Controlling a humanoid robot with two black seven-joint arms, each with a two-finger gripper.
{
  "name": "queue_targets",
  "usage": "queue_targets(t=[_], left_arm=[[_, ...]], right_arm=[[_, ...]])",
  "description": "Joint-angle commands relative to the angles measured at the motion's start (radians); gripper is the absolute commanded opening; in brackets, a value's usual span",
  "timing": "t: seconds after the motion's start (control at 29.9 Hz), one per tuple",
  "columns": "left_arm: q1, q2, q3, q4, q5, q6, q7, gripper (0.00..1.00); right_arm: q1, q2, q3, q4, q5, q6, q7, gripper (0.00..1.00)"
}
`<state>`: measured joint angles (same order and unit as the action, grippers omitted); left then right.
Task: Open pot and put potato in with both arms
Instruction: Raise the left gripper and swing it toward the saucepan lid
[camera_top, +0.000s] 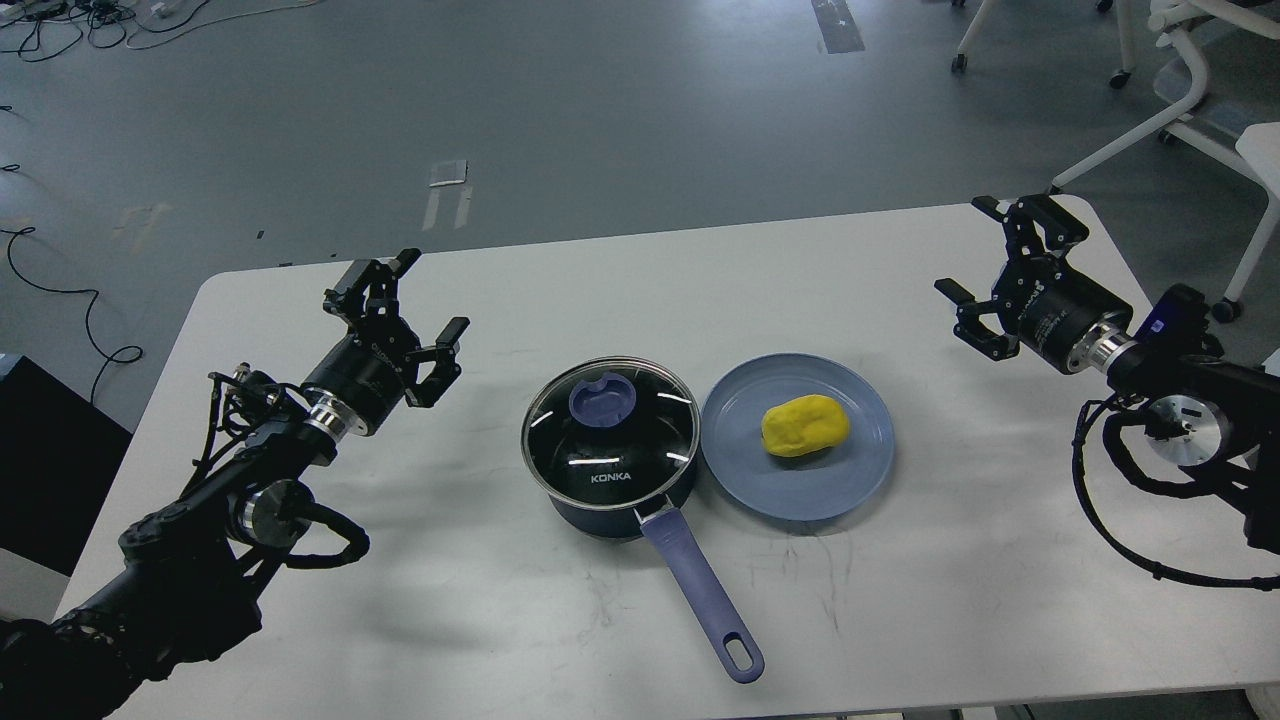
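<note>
Pot (610, 440) lidded, handle (700, 590) toward viewer, slightly right; both hands spread.

Pretty plain room: grey floor (620, 110) with scuffs and a few tape marks (447, 190), black cables (60, 20) snaking along the left, white chair legs on casters (1150, 120) top right. White table (500, 620), rounded corners, lightly scratched.

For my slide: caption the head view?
Open grippers flank lidded pot; potato on plate.
</note>
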<state>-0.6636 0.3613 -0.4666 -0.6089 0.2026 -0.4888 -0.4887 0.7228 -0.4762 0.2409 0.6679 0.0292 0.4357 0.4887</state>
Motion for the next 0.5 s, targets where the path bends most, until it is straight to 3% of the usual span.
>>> queue_targets(t=[0.0, 0.23, 0.47], left_arm=[[0.004, -0.004, -0.001, 0.0, 0.0, 0.0, 0.0, 0.98], [-0.008, 0.013, 0.008, 0.0, 0.005, 0.0, 0.0, 0.98], [-0.083, 0.14, 0.006, -0.002, 0.015, 0.0, 0.0, 0.98]], right_arm=[[0.001, 0.001, -0.002, -0.008, 0.0, 0.001, 0.0, 1.0], [0.003, 0.001, -0.003, -0.008, -0.002, 0.003, 0.0, 1.0], [0.007, -0.005, -0.006, -0.005, -0.003, 0.005, 0.0, 1.0]])
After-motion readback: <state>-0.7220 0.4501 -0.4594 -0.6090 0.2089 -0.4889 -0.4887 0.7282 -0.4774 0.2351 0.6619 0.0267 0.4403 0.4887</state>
